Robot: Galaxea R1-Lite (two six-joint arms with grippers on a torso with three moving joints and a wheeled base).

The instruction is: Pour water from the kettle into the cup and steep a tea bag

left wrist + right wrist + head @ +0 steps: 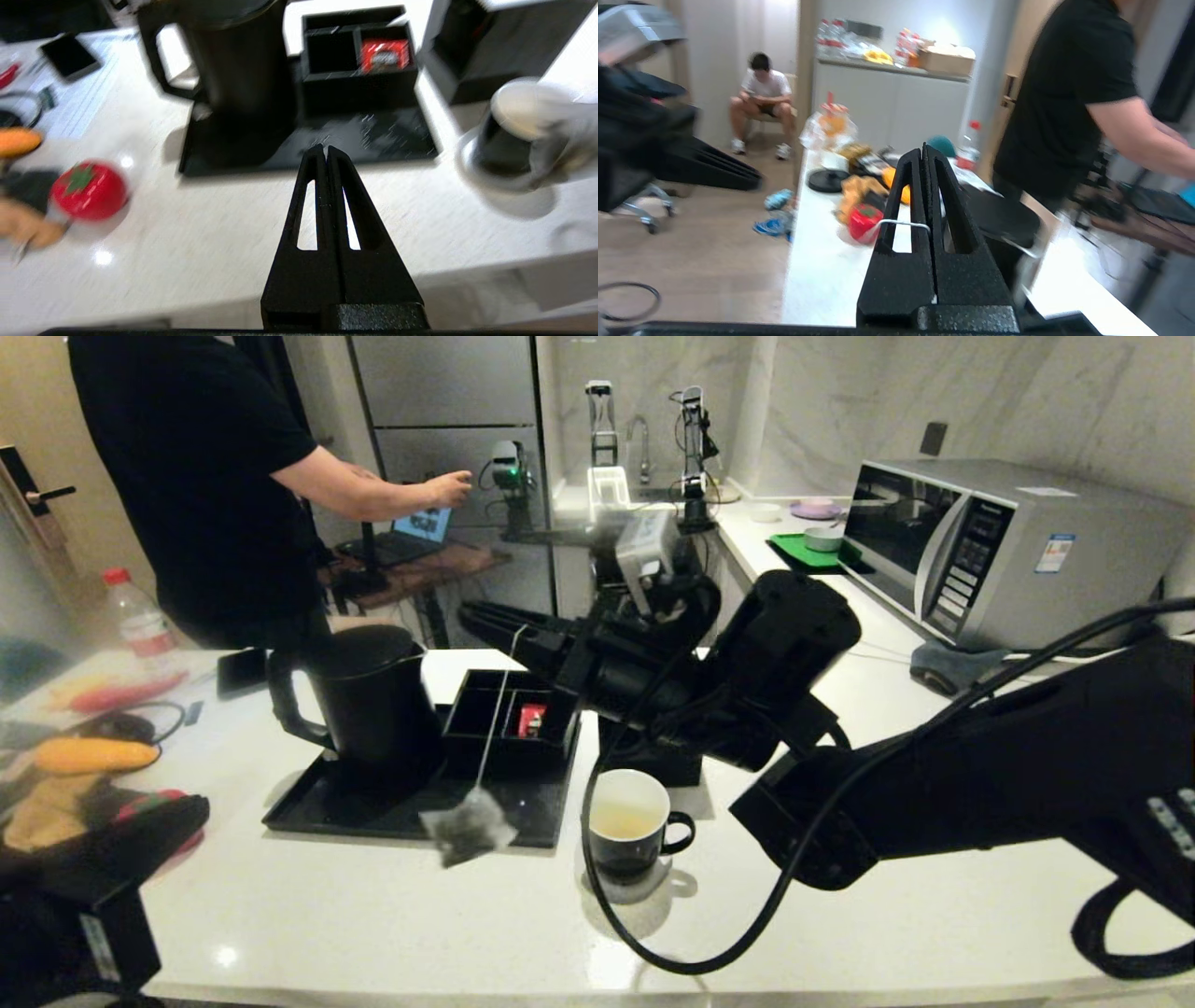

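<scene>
My right gripper [485, 621] is pinched together on the tea bag [470, 828] string up over the tray [317, 807], so the bag dangles just left of the cup [631, 824], which holds pale water [624, 819]. Kettle [362, 695] sits far left on the tray. Left gripper [325, 151] hangs near-left, fingers together, holding nothing.

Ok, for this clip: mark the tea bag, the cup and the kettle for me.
tea bag [470, 829], head view, on the hanging grey pouch.
cup [625, 810], head view, on the white inside wall above the liquid.
kettle [373, 705], head view, on the black body beside the loop handle.
</scene>
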